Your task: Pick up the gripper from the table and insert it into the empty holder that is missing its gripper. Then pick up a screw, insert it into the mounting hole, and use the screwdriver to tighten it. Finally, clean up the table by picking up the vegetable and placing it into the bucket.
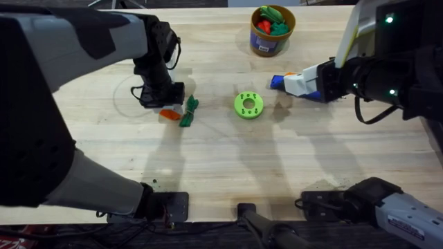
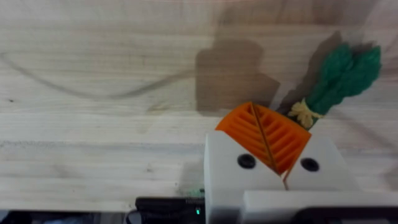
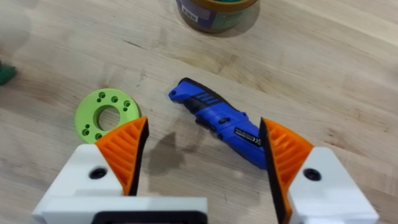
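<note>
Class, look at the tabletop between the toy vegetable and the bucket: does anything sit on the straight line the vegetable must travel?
Nothing visible blocks it. The vegetable lies beside the left hand; bare table runs up to the bucket. The lime disc sits off to the side, below that line.

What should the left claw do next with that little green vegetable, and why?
Probably open and shift sideways onto the vegetable. The left gripper has its orange pads together low over the table, with the vegetable lying just beside them, not between them.
</note>
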`<state>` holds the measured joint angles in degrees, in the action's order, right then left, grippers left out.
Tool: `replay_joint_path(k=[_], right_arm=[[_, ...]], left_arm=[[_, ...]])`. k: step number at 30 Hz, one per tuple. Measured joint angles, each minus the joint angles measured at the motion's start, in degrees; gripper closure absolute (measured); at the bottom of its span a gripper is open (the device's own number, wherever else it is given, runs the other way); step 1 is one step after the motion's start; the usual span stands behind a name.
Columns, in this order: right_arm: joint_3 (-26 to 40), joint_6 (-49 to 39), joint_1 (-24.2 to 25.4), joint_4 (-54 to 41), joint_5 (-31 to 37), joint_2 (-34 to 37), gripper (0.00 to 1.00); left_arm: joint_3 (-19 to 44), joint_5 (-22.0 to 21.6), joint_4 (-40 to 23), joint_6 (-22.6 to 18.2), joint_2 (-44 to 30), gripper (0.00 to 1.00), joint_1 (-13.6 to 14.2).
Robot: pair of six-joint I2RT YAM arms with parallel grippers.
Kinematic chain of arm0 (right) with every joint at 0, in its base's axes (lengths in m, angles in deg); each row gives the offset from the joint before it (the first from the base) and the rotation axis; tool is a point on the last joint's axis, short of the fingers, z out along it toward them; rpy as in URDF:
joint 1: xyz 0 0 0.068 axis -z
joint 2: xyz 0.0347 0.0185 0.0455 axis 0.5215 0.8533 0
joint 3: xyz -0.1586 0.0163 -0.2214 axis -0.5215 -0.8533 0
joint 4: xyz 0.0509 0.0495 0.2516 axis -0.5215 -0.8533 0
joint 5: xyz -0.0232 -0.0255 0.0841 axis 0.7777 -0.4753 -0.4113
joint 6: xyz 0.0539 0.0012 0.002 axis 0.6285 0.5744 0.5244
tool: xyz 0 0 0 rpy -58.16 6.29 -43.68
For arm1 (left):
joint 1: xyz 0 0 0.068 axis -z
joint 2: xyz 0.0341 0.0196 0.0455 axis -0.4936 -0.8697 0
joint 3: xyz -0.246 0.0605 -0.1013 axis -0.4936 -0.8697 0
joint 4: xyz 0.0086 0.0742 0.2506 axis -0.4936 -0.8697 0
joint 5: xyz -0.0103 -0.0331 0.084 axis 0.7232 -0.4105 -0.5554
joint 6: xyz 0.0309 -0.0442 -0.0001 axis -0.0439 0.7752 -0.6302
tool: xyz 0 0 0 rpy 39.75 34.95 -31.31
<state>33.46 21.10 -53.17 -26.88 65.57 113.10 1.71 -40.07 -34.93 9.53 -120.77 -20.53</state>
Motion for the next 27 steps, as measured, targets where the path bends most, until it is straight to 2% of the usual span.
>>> replay_joint_path(k=[6,18,27], right_arm=[[-0.02,0.0,0.0,-0.74,-0.02,0.0,0.031],[-0.03,0.0,0.0,-0.89,-0.02,0.0,0.031],[-0.02,0.0,0.0,-0.89,-0.02,0.0,0.031]], left_arm=[[-0.07,1.32,-1.84,-0.03,-0.65,0.971,-0.03],[-0.08,14.14,-2.43,-0.03,-0.74,0.971,-0.03],[0.35,16.16,-4.74,0.11,-0.67,0.994,-0.03]])
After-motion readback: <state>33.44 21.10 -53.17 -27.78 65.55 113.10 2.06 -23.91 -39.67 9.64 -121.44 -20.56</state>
